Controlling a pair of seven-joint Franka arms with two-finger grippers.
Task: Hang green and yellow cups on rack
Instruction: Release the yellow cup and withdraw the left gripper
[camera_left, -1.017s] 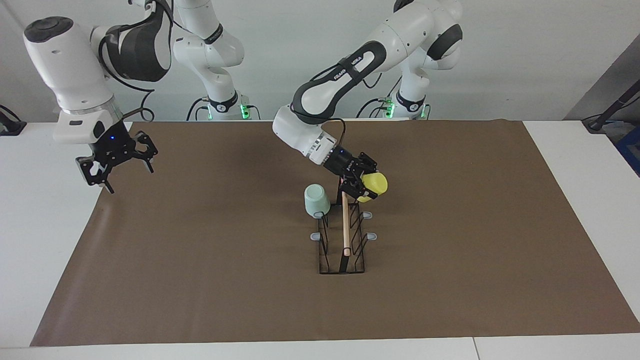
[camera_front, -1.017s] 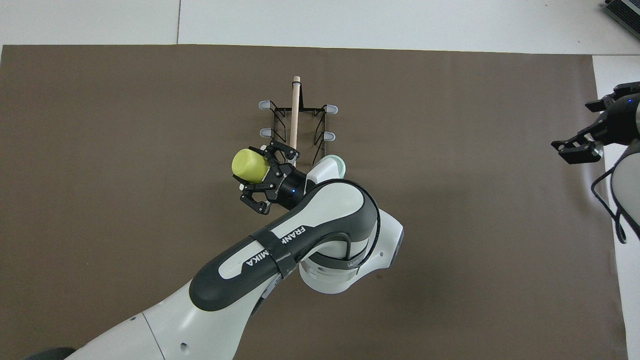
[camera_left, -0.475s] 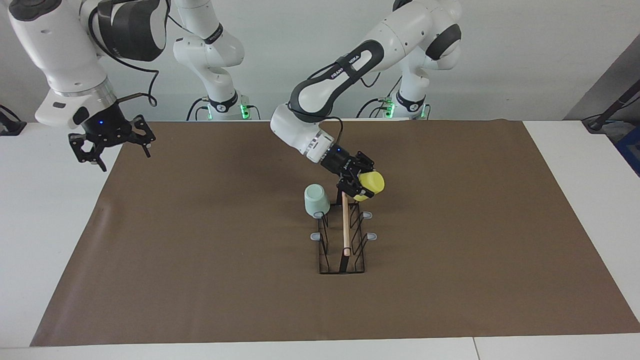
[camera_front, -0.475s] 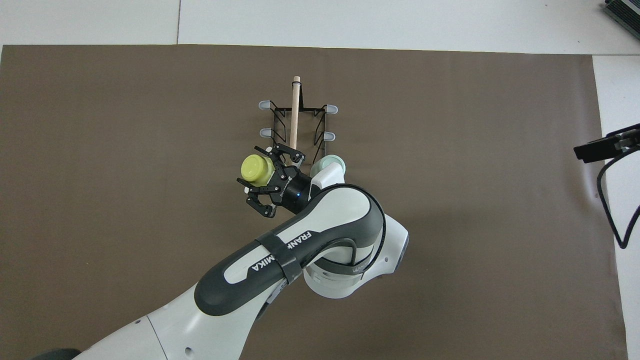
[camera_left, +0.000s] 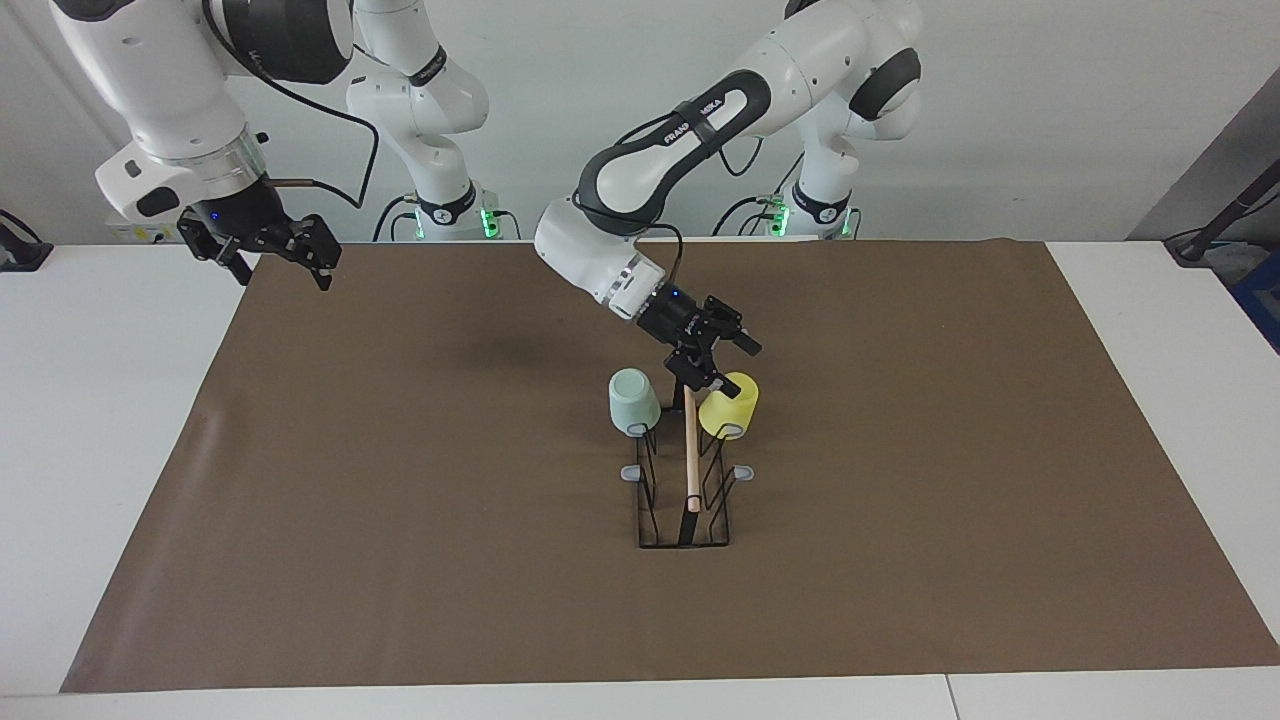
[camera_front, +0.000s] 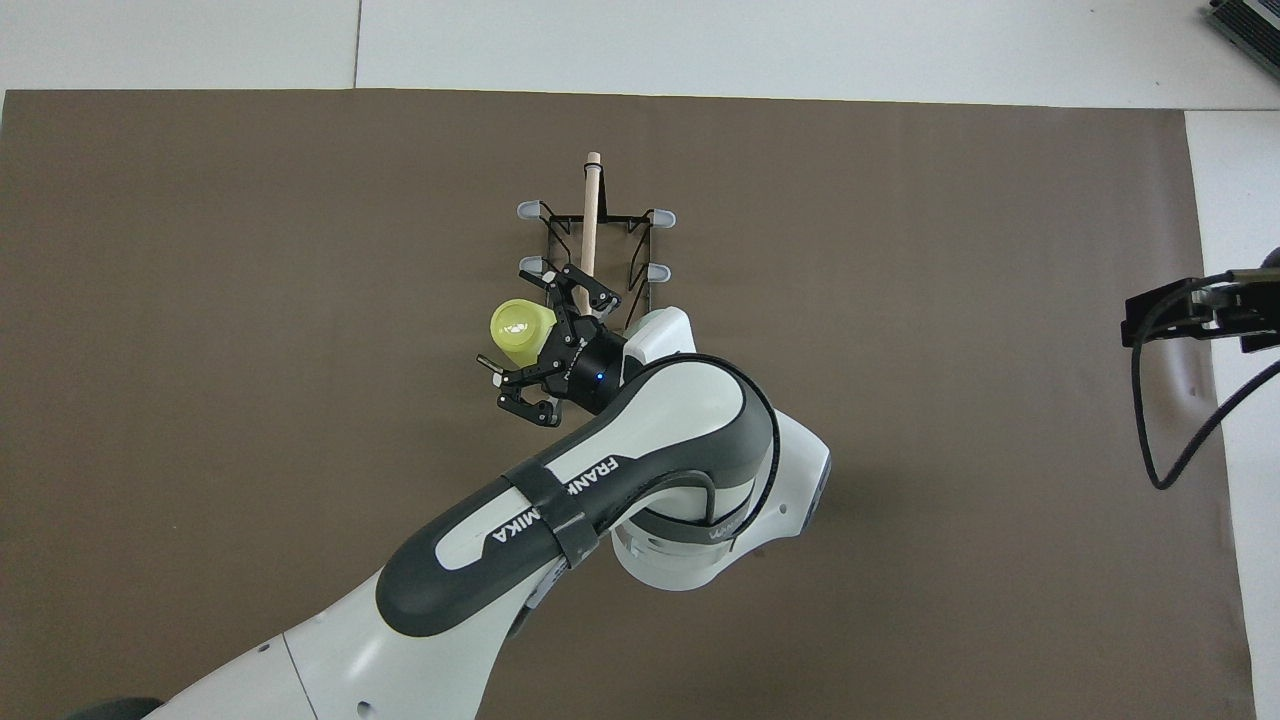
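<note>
**Both cups on rack; left gripper open above yellow cup**

Brown matting covers a white table in front of a pale wall.

Facing view: two arms, two cups, one rack. The rack stands mid-mat with its wooden rod along the top. The green cup hangs upside down on the prong nearest the robots, on the side toward the right arm's end. The yellow cup hangs upside down on the matching prong toward the left arm's end. Two grey prong tips show bare on each side. The left gripper is over the yellow cup with its fingers spread apart and holding nothing. The right gripper waits over the mat's edge, fingers apart and empty.

Overhead view: the left gripper sits beside the yellow cup, jaws clearly wide. The left arm hides the green cup here. The rack shows four bare prong tips. Only a dark part of the right gripper enters at the frame's edge.
</note>
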